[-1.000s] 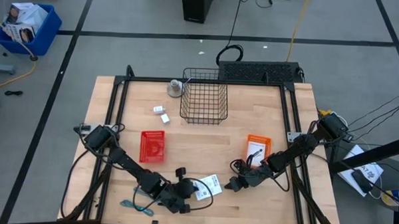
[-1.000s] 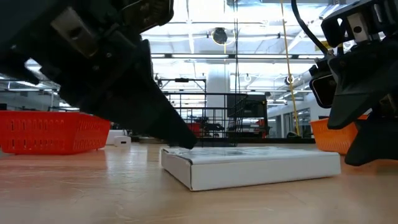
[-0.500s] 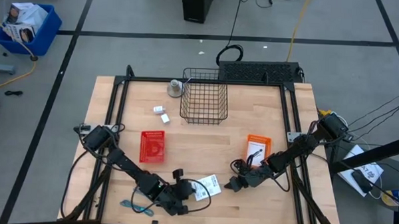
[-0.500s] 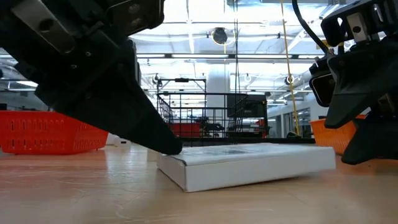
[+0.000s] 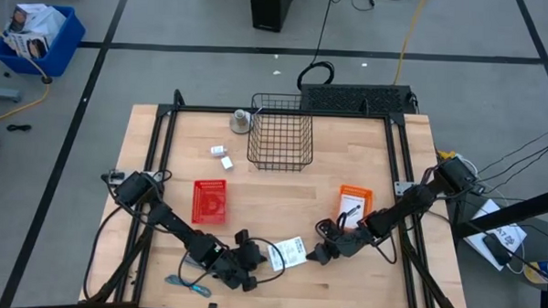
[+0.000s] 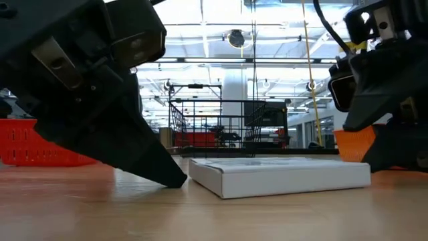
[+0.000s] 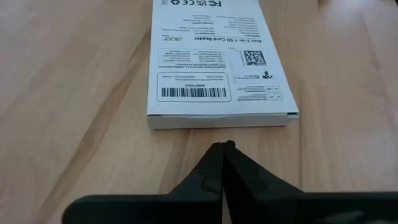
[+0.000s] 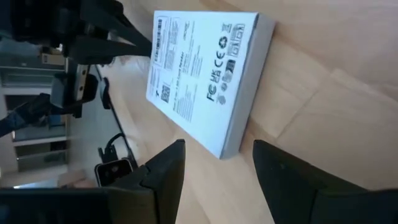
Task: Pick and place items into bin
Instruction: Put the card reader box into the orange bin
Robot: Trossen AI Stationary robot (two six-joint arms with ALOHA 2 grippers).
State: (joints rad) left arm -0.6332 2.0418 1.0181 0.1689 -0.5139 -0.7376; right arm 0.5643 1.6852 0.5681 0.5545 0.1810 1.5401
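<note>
A flat white printed box [image 5: 289,253] lies on the wood near the table's near edge, between my two grippers. My left gripper [image 5: 255,257] is shut and low on the table. In the left wrist view its tips [image 7: 222,147] stand just short of the box's end [image 7: 222,121], with a strip of bare wood between. My right gripper [image 5: 314,253] is open on the box's right side. In the right wrist view its fingers [image 8: 168,168] flank the box's corner [image 8: 231,148] without touching. A teal-blue cord [image 5: 182,282] lies by the near edge. Two tiny white blocks [image 5: 221,155] rest beside the wire basket.
A black wire basket [image 5: 280,131] stands at the far middle, with a grey round object [image 5: 241,123] to its left. A red mesh tray [image 5: 209,202] sits left of centre and an orange bin [image 5: 353,202] right of centre. A black frame rail [image 5: 161,150] borders the table.
The white box has slid a little toward the right gripper and turned slightly on the table. My left gripper, which was against the box's end, has drawn back toward the table's left and now stands clear of it.
</note>
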